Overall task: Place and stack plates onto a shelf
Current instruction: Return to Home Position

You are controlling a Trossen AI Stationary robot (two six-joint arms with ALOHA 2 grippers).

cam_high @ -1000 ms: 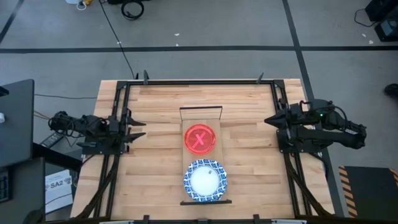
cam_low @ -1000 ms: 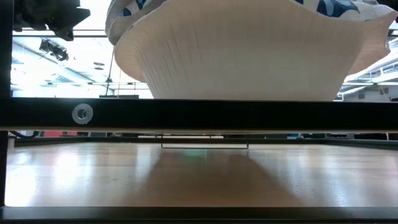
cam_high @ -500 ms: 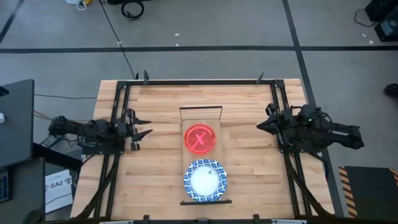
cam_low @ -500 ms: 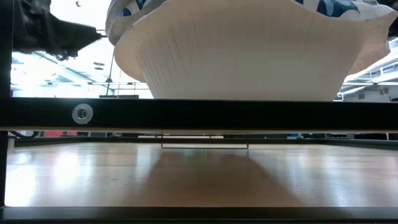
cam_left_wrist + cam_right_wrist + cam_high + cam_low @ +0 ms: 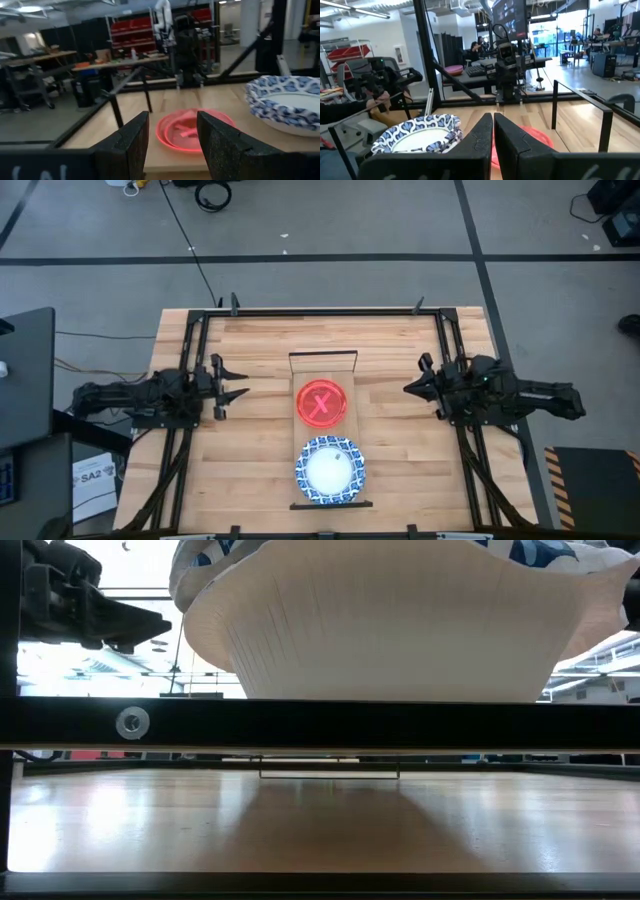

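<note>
Fingers on the left gripper (image 5: 238,382) stand apart, with nothing between them; those of the right gripper (image 5: 408,387) are pressed together, also on nothing. Each gripper hovers just inside its own side edge of the table (image 5: 250,340), above the black frame rails (image 5: 193,430), pointing inward across bare wood at the shelf (image 5: 322,365). The shelf runs near to far down the table's middle, well apart from both grippers. Red plates (image 5: 322,402) sit stacked at its far end, and the blue-rimmed plates (image 5: 330,470) are stacked at its near end, filling the board's width. Between the two stacks only a narrow strip of board shows.
</note>
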